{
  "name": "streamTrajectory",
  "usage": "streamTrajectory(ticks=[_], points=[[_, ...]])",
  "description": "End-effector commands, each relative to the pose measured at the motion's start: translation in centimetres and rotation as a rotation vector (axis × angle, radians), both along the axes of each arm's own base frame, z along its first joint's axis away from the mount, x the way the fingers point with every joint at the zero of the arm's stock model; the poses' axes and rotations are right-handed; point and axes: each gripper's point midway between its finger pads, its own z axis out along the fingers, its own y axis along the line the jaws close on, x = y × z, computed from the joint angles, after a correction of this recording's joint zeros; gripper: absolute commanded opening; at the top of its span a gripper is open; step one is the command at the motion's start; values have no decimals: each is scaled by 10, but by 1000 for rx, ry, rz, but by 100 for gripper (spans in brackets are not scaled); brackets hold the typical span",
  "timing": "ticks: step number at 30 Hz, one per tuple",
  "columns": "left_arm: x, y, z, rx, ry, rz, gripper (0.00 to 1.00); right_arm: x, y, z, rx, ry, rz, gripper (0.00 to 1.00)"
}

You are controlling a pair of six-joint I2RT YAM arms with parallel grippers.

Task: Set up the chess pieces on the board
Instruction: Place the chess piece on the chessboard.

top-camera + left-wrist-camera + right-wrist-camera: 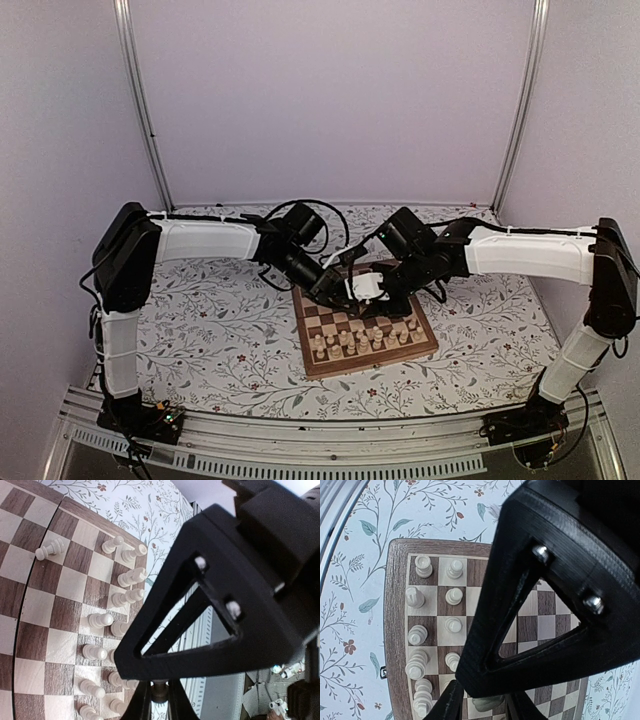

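The chess pieces (pixel 454 596) are being seen standing in two rows along the near edge of the board (pixel 318 312), with a single pawn (pixel 50 550) being shown apart from them, further in. One pale piece (pixel 487 701) is being framed between the fingers of the right gripper (pixel 486 709); whether it is being clamped cannot be told. The left gripper (pixel 159 702) is being held over the board with its fingers drawn together. The board is being carried by the floral tabletop (pixel 220 340).

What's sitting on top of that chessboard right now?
Pale chess pieces stand in two rows along the near edge of the chessboard. The left gripper and right gripper hang over its far squares, covering whatever is under them.
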Motion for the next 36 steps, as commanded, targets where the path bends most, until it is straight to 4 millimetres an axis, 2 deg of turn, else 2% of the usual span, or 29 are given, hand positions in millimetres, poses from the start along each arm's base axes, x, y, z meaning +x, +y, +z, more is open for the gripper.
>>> streamTrajectory(ticks=[1,6,11,15,21,22,27,32,36], points=[[7,-2,4,-18,12,4,10,1,3,-8,-15,-14,2,28],[10,-1,3,-7,5,16,12,4,5,-2,12,-29,-18,17],[17,2,13,-5,-68,49,19,1,3,1,34,-8,-34,13],[23,8,36,-38,-183,105,26,1,-2,13,114,81,-65,13],[37,18,83,-170,-489,250,33,4,-13,53,326,288,-79,12],[36,16,92,-210,-580,266,34,4,-13,58,356,329,-80,12],[3,-8,115,-323,-982,242,36,-1,-14,74,439,466,-60,12],[4,-28,113,-314,-1046,220,37,-6,-13,77,456,511,-40,13],[3,-34,109,-302,-1053,200,38,-7,-14,78,460,520,-41,13]])
